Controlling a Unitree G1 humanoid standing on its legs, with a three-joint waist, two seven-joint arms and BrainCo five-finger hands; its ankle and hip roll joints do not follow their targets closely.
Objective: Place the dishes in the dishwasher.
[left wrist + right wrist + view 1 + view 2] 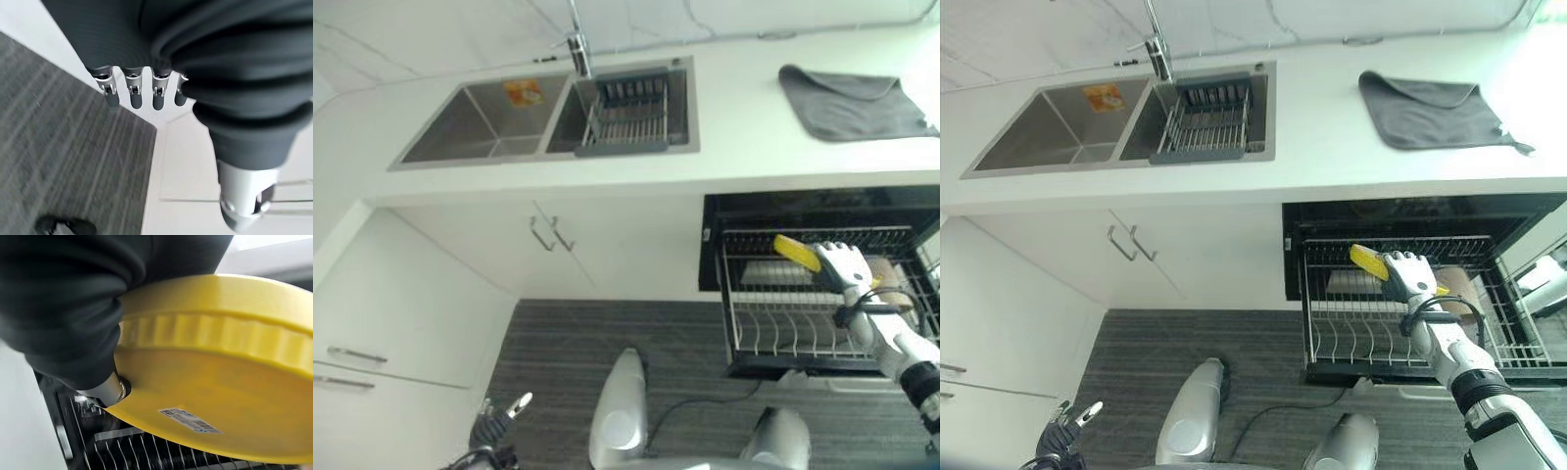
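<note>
My right hand [845, 266] holds a yellow plate [796, 252] by its rim, tilted on edge over the pulled-out wire rack [773, 328] of the open dishwasher [712, 245] below the counter. In the right wrist view the yellow plate [220, 382] shows its underside with a barcode sticker, and the rack's tines [132, 450] lie just beneath it. The right hand [1408, 276] is shut on the plate. My left hand [499, 419] hangs low by the white cabinets, far from the dishwasher, its fingers [133, 92] relaxed and holding nothing.
A double sink [460, 127] with a dish rack [626, 113] in its right basin sits in the white counter, a tap behind it. A grey cloth [852, 103] lies on the counter above the dishwasher. White cabinet doors with handles [553, 235] stand left of the dishwasher over grey flooring [558, 362].
</note>
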